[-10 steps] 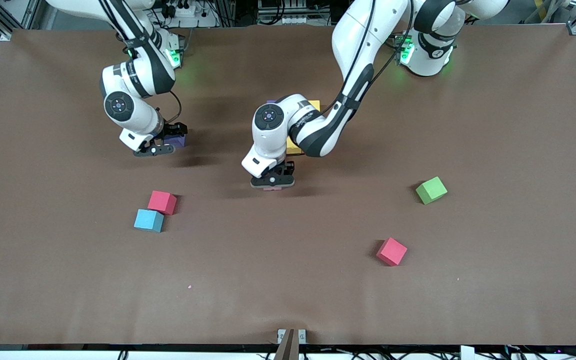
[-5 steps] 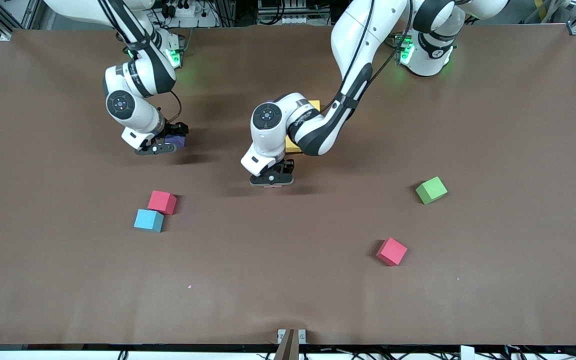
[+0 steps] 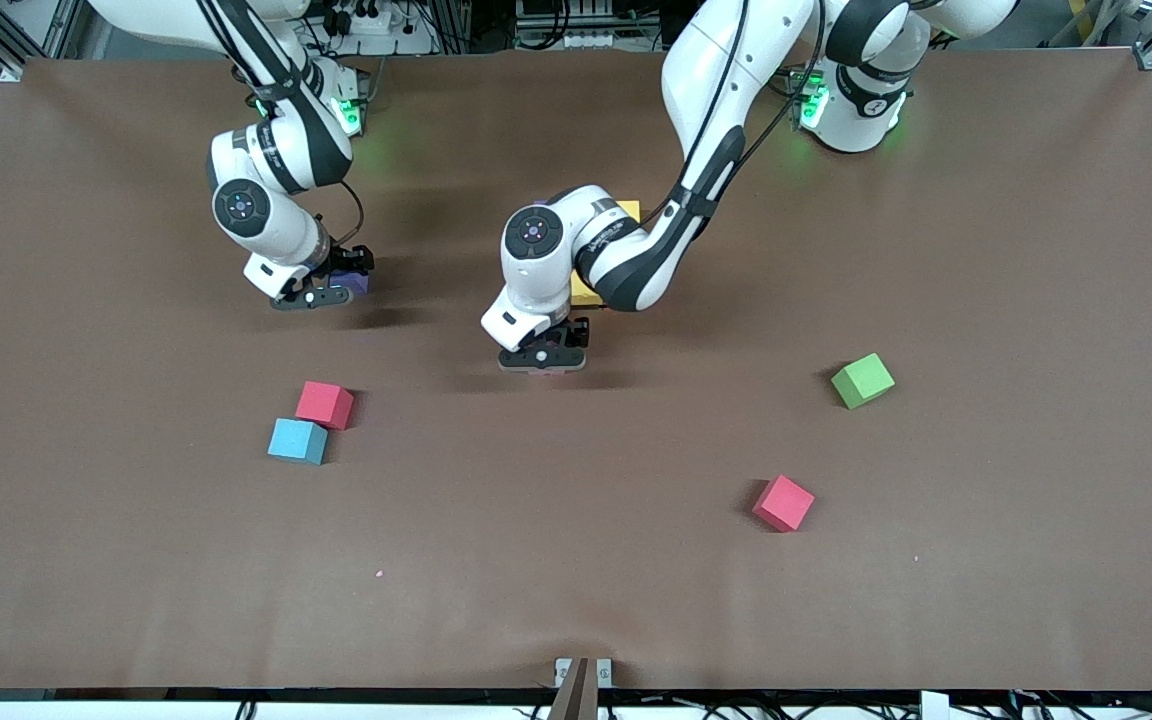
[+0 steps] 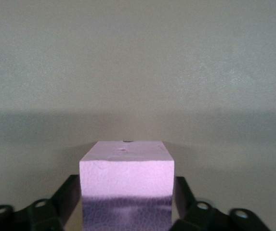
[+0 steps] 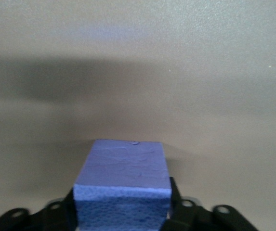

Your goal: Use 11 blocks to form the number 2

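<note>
Left gripper (image 4: 126, 211) low on table, pads either side of pink cube (image 4: 126, 178), grip unclear. Right gripper (image 5: 122, 211) likewise at purple cube (image 5: 122, 180).

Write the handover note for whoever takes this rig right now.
Left gripper: low at mid-table around a pink cube; grip unclear.
Right gripper: low around a purple cube, toward the right arm's end; grip unclear.
Done: partial figure hidden under the left arm, only yellow cubes and a bit of a purple cube showing.
To do: place the light blue cube and two red-pink cubes; leave the green cube.
</note>
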Action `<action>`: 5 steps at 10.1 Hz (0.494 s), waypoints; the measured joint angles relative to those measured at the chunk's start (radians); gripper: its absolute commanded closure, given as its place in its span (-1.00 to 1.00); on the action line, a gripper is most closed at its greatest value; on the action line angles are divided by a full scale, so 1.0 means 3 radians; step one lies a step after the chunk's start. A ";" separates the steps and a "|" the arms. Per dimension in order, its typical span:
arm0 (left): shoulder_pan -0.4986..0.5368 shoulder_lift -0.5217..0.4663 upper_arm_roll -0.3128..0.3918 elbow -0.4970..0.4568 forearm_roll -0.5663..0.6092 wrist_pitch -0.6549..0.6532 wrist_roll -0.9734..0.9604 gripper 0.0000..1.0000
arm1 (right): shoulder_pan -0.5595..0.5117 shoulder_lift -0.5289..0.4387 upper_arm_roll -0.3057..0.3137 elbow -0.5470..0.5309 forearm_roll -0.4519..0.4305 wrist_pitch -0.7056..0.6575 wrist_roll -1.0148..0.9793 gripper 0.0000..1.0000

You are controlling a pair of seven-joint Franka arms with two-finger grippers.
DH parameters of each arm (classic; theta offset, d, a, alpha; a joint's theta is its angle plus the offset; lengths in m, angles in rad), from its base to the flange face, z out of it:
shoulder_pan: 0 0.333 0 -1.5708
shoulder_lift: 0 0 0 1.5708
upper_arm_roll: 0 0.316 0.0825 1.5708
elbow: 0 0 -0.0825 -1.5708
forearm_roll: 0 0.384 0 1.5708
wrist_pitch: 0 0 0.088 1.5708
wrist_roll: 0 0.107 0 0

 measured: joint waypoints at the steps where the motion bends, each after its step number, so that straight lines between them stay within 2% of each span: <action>1: 0.0000 0.0000 0.0000 0.0001 0.0000 0.0000 0.0003 -1.00 | 0.0000 -0.0004 0.0001 0.0004 0.0000 0.0000 0.0000 0.09; 3: -0.0001 -0.0009 -0.0002 0.0013 0.0000 0.0000 0.0018 -1.00 | 0.0000 -0.0004 0.0006 0.0027 0.0000 0.0015 -0.0001 0.10; 5: 0.0000 -0.0024 -0.0002 0.0038 0.0000 0.0000 0.0023 -1.00 | 0.0001 -0.0029 0.0013 0.0216 -0.0004 -0.0087 -0.0131 0.10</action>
